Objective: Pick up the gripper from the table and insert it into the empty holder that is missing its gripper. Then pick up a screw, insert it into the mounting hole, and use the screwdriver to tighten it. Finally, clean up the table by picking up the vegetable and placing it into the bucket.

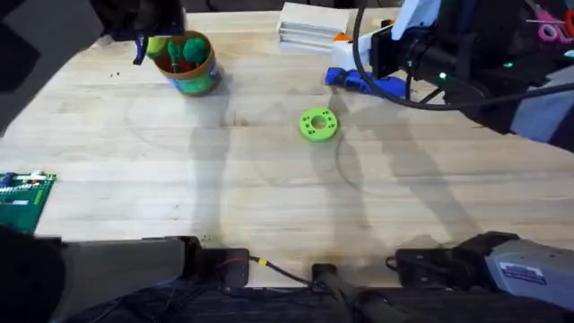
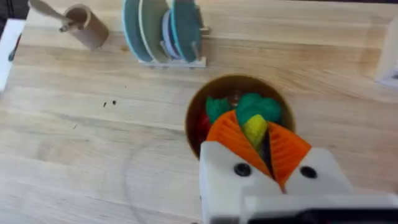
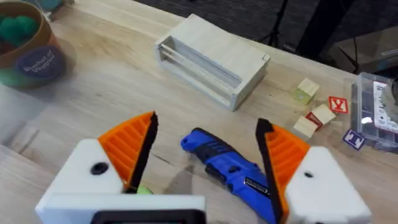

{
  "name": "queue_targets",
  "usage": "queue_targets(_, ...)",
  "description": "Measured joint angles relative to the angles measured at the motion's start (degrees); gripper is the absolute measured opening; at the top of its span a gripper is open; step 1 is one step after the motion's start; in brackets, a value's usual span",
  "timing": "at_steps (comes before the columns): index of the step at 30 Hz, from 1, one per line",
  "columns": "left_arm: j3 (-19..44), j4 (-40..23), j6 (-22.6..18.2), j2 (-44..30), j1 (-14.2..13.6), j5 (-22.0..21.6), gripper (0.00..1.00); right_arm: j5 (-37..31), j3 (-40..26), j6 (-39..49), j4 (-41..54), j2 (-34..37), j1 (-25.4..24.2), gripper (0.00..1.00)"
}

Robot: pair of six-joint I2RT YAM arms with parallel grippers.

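You have one bucket (image 1: 189, 63) at upper left; your left gripper (image 2: 257, 138) is clamped on one vegetable (image 2: 255, 129) above it. Your right gripper (image 3: 205, 146) is spread, empty, above one screwdriver (image 3: 227, 168) at upper right.

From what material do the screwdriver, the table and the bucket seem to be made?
The screwdriver: likely plastic, its bright blue body smooth with a slight sheen. The table: pale wood with a matte finish, showing plank seams and grain. The bucket: printed sides and an orange-yellow rim; perhaps card or thin plastic, I cannot tell.
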State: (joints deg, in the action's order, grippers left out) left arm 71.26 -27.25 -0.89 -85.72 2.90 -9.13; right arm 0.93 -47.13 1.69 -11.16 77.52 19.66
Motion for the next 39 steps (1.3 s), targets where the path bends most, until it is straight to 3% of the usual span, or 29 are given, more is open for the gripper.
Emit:
queue_targets(6,0.0,4.0,4.7,-5.4,3.0,-0.4,0.026,0.0,0.0,0.0,0.0,0.0,0.0,0.994)
queue_targets(17,0.0,7.4,7.2,-11.4,3.2,-0.1,0.043,0.0,0.0,0.0,0.0,0.0,0.0,0.994)
queue_targets(18,0.0,7.4,7.1,-11.4,3.2,-0.2,0.153,0.0,0.0,0.0,0.0,0.0,0.0,0.994)
queue_targets(21,0.0,7.6,7.4,-11.4,3.2,-0.1,0.612,0.0,0.0,0.0,0.0,0.0,0.0,0.994)
queue_targets(22,0.0,7.5,7.6,-11.4,3.2,0.0,0.976,0.0,0.0,0.0,-0.1,0.0,0.0,0.994)
queue_targets(31,0.0,6.2,7.6,-5.4,3.1,1.9,0.992,0.0,0.0,0.0,-2.7,0.0,0.0,0.994)
queue_targets(35,0.0,1.3,5.4,5.6,3.1,6.6,0.992,0.0,0.0,0.0,-4.1,-0.8,0.0,0.992)
queue_targets(39,0.0,-3.9,1.8,12.3,3.1,10.2,0.993,0.0,-0.8,-0.7,1.6,-3.8,0.0,0.991)
